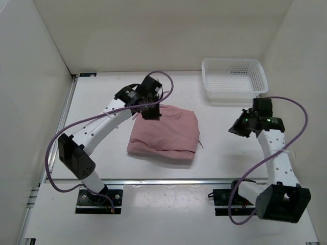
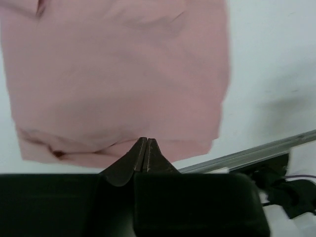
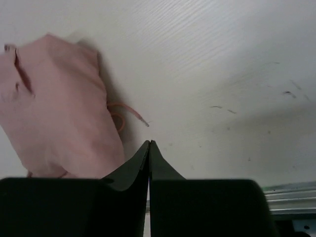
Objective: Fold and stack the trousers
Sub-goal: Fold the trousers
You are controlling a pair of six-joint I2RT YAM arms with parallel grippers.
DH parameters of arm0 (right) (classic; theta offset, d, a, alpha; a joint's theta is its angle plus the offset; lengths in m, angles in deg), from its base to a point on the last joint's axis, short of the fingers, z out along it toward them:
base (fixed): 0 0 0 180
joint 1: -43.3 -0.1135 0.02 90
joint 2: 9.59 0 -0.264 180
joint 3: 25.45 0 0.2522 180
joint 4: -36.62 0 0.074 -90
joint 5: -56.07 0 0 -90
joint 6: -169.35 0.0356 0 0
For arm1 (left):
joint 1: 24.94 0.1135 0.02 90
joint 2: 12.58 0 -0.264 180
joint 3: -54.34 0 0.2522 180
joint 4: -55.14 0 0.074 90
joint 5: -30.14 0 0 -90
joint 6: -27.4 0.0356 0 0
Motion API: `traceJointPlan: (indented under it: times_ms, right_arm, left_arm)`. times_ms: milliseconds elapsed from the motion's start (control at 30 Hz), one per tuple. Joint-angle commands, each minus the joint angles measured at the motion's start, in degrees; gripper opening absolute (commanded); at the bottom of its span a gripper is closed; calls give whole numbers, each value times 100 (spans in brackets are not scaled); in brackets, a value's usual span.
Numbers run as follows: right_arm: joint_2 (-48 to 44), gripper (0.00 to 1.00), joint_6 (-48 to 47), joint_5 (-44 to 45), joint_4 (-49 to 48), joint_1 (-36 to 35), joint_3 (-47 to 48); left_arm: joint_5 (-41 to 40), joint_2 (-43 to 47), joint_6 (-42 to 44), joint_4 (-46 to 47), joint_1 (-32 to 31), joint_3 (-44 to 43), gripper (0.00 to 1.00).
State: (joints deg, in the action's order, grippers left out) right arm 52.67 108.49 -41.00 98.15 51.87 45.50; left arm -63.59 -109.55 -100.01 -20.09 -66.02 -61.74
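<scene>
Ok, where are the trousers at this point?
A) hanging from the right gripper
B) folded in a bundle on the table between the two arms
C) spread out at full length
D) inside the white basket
B: the trousers lie as a folded bundle on the table between the arms, and the basket at the far right has nothing in it.
</scene>
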Motion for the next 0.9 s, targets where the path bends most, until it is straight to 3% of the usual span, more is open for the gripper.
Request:
traceJointPlan:
  times_ms: [0, 33, 133, 200, 433, 533, 700, 867]
  right_arm:
    - [145, 0, -225, -577, -311, -925, 98]
    - [251, 0, -129, -454, -382, -1607, 152]
    - [943, 0, 161, -7, -715, -2760, 257]
    - [1304, 0, 276, 92, -874, -3219, 310]
    - [3528, 0, 276, 810, -1375, -3723, 732]
    - [3960, 0, 224, 865, -1121, -3723, 1047]
    - [3312, 0, 223, 1409, -525, -3899, 1618]
    - [3126, 7, 170, 1778, -5, -3969, 2576]
  left_arm:
    - [-216, 344, 102, 90, 222, 1238, 10]
    - [-216, 571, 102, 187, 310, 1563, 10]
    - [213, 802, 102, 748, 837, 2829, 10]
    - [416, 855, 15, 1031, 1005, 3391, 10]
    - [214, -189, -144, 1471, 935, 3631, 10]
    - [433, -560, -22, 1524, 935, 3571, 10]
    - [601, 309, 242, 1077, 988, 3001, 10]
    - [382, 477, 647, 243, 1286, 1343, 12]
